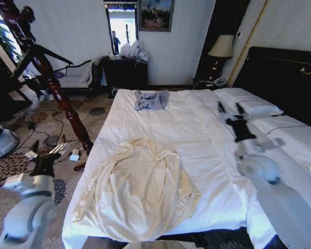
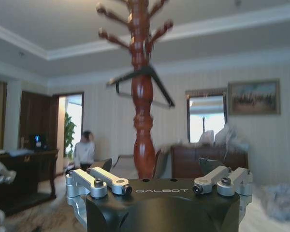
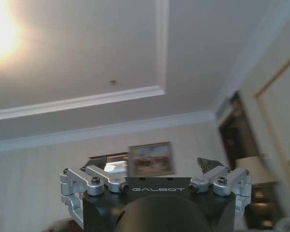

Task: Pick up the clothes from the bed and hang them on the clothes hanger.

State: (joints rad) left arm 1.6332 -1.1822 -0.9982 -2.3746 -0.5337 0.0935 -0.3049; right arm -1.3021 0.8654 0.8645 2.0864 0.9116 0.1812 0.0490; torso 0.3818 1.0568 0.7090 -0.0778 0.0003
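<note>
one bed (image 1: 207, 155), two garments on it, the cream clothes (image 1: 140, 192) and a folded grey-blue garment (image 1: 151, 99), two pillows (image 1: 249, 104), one clothes hanger (image 1: 52, 78).

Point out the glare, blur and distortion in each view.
Head view: wide-angle bend tilts the clothes hanger; the right arm smears near the right claw. Left wrist view: the seated person is blurred. Right wrist view: bright glare washes the ceiling corner.

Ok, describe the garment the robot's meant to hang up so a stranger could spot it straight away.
Start at the wide white bed. Near its foot, toward the coat stand side, lies a large cream long-sleeved garment, spread out and rumpled. The only other clothing, a grey-blue piece, is small, bunched and farther up the bed.
</note>
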